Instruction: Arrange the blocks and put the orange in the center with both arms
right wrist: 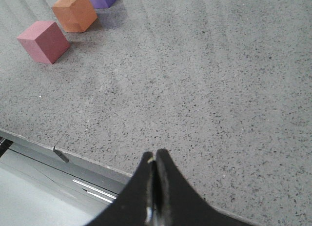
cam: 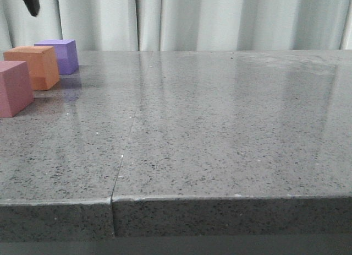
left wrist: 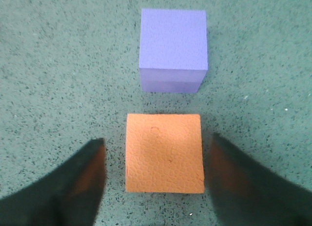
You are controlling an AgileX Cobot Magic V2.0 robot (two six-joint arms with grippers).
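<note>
Grey speckled stone table (cam: 220,134), pink cube (cam: 13,87), orange cube (cam: 34,66), purple cube (cam: 59,55) in a row at its left

I see a grey speckled stone table (cam: 220,134) filling most of my front view — glossy, catching pale streaks of reflected light. A thin seam (cam: 125,150) runs across its top and down the front edge, splitting it into two slabs. Behind it hangs a pale, pleated curtain (cam: 220,18) — it closes off the whole back of the room.
</note>
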